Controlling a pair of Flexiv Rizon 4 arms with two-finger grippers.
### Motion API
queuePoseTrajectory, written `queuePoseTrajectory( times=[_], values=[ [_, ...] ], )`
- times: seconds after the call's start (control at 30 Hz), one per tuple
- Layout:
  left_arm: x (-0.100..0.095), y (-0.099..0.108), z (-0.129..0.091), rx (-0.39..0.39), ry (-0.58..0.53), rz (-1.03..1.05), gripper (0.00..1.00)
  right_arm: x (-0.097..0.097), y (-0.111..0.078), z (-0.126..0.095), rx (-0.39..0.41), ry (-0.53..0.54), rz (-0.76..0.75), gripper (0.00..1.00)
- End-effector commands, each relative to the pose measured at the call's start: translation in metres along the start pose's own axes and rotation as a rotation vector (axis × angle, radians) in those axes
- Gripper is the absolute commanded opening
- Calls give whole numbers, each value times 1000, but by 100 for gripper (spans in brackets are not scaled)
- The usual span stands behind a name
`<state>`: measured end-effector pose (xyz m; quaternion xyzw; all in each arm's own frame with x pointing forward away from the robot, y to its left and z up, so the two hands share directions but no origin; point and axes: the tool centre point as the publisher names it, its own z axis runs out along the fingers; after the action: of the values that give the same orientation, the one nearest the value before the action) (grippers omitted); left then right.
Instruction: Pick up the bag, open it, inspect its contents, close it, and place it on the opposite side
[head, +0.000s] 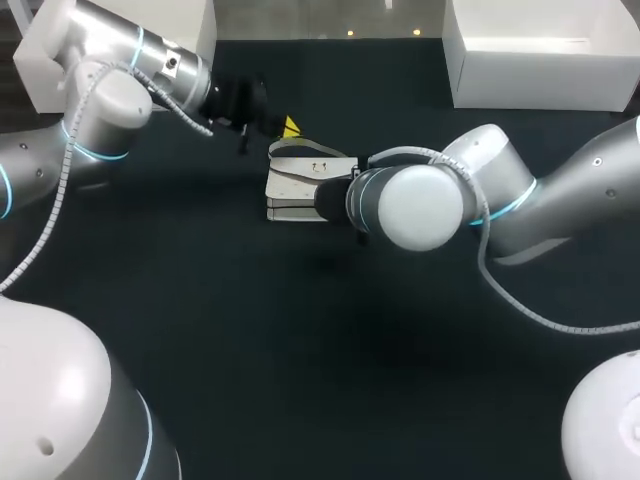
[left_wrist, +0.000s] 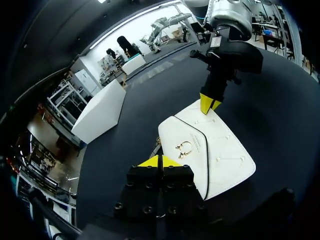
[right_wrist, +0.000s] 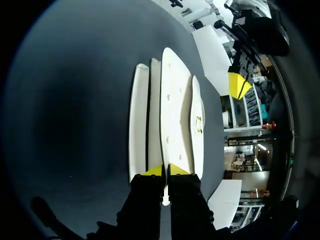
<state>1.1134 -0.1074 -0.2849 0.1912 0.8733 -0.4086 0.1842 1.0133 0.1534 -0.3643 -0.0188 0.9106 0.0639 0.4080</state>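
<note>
The white bag (head: 298, 186), quilted with a gold clasp (left_wrist: 184, 148), lies flat mid-table, toward the far edge. The right gripper (right_wrist: 165, 171) pinches its right edge, fingers narrow. The left gripper (left_wrist: 160, 161), tips pressed together, sits just beside its far edge. A white box (head: 540, 60) occupies the table's far right corner.

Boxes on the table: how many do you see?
2. One white box sits at the far right corner. The other box is at the far left corner, partly behind the left arm. The arms may hide more.
</note>
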Motion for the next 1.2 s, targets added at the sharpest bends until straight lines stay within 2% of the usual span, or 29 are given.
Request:
queuePoseTrajectory(
  times=[0.03, 0.17, 0.3, 0.37, 0.4, 0.43, 0.5, 0.53, 0.73, 0.9, 1.03, 1.1, 1.2],
  values=[
    [-25, 8, -2, 34, 108, -33, 0, 4, -1, 2, -10, -90, 1, 0],
    [-35, 9, -3, 40, 132, -61, 0, 4, -1, 2, -10, -90, 1, 0],
    [-31, 5, -5, 24, 104, 4, 0, 4, -1, 2, -10, -90, 1, 0],
    [-25, 1, -7, -2, 72, 45, 41, 4, -1, 2, -10, -90, 1, 0],
    [-22, -1, -9, 0, 56, 70, 55, 4, -1, 2, -10, -90, 1, 0],
    [-18, -3, -11, -2, 44, 81, 76, 4, -1, 2, -10, -90, 1, 0],
    [-12, -7, -14, -31, 3, 129, 96, 4, -1, 2, -10, -90, 1, 0],
    [-7, -9, -15, -42, -13, 146, 100, 4, -1, 2, -10, -90, 1, 0],
    [15, -16, -22, -64, -119, 208, 100, 4, -1, 2, -10, -90, 1, 0],
    [34, -18, -17, -80, -151, 246, 98, 4, -1, 2, -10, -90, 1, 0],
    [41, -17, -14, -77, -158, 239, 96, 4, -1, 2, -10, -90, 1, 0],
    [44, -16, -13, -72, -159, 233, 91, 4, -1, 2, -10, -90, 1, 0],
    [51, -13, -8, -75, -161, 232, 70, 4, -1, 2, -10, -90, 1, 0]
  ],
)
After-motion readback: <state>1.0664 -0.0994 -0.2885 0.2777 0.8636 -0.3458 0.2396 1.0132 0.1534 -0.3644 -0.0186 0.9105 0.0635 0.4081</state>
